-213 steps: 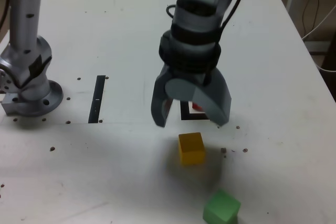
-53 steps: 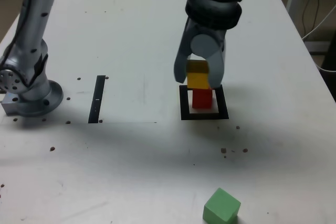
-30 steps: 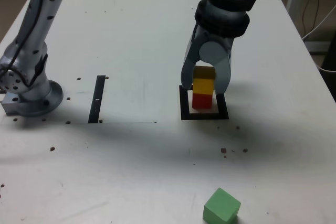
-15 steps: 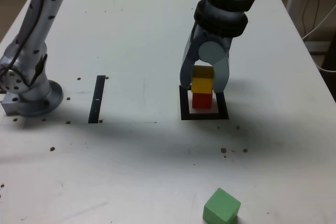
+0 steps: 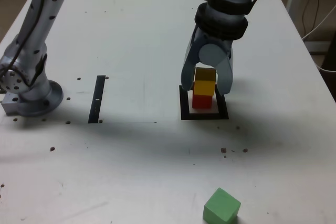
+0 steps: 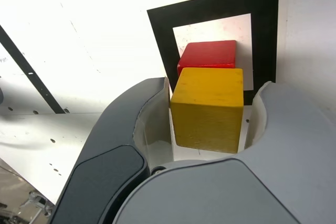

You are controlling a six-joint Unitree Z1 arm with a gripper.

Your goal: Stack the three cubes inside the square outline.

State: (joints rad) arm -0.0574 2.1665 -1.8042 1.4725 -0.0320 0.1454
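A yellow cube (image 5: pixel 204 81) (image 6: pixel 207 108) rests on a red cube (image 5: pixel 202 101) (image 6: pixel 209 54) inside the black square outline (image 5: pixel 205 115) (image 6: pixel 160 40). My gripper (image 5: pixel 206 90) (image 6: pixel 216 87) straddles the yellow cube, one finger on each side. In the wrist view a thin gap shows between the cube and one finger, so the jaws stand slightly open around it. Near the table's front edge, at the exterior view's right, a green cube (image 5: pixel 222 206) lies alone; the wrist view does not show it.
A narrow black strip (image 5: pixel 97 98) (image 6: pixel 26 66) lies on the table at the exterior view's left of the outline. The arm's grey base (image 5: pixel 29 95) stands at the far left. Small dark specks dot the white tabletop.
The yellow cube, carried over the red one earlier, now sits on it. Over the last half second the fingers have spread slightly; the yellow cube has shifted a little, and the red and green cubes have not moved.
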